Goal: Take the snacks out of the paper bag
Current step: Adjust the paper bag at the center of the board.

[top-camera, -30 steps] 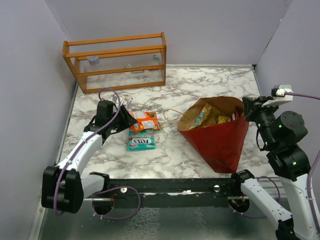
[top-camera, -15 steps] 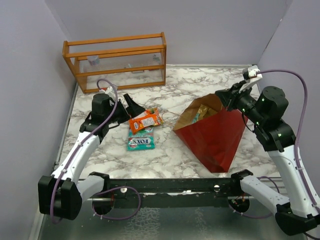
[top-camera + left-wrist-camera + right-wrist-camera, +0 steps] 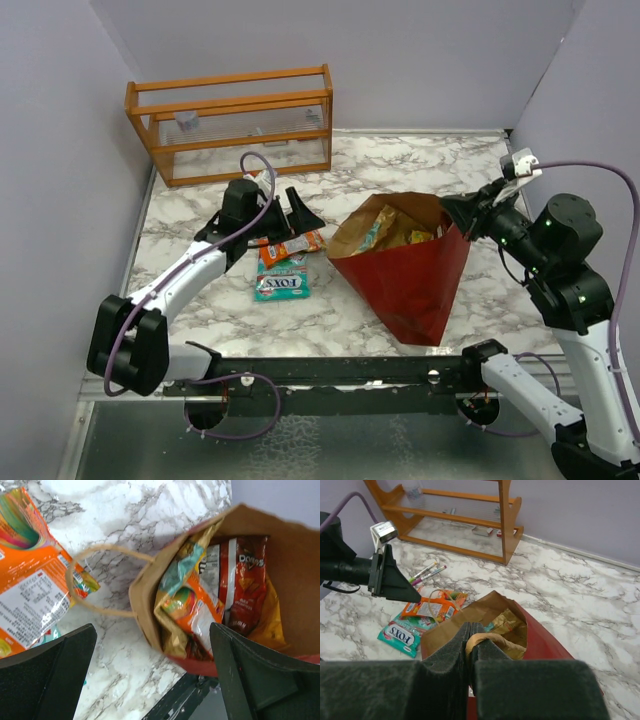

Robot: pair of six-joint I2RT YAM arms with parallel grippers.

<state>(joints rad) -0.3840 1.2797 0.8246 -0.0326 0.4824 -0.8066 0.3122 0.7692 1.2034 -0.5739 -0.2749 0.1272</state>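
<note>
Paper bag [image 3: 415, 280] mouth faces far-left, axis near-far; right tool [image 3: 471, 631] clamped on rim; left tool [image 3: 282, 220] apart.

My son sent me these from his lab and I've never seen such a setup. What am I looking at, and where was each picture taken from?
Two robot arms, left and right, are bolted at the near edge of a marble table. The wide picture comes from a fixed camera above and behind them. The other two come from a camera on each wrist, looking past its own pincer. The right pincer is shut on the rim of a dark red paper bag, by its cord handle. The left pincer is open and empty, facing the bag's mouth, where snack packets show inside. An orange packet and a teal packet lie on the table beside the bag. At the back stands a wooden rack, with pens near it.
</note>
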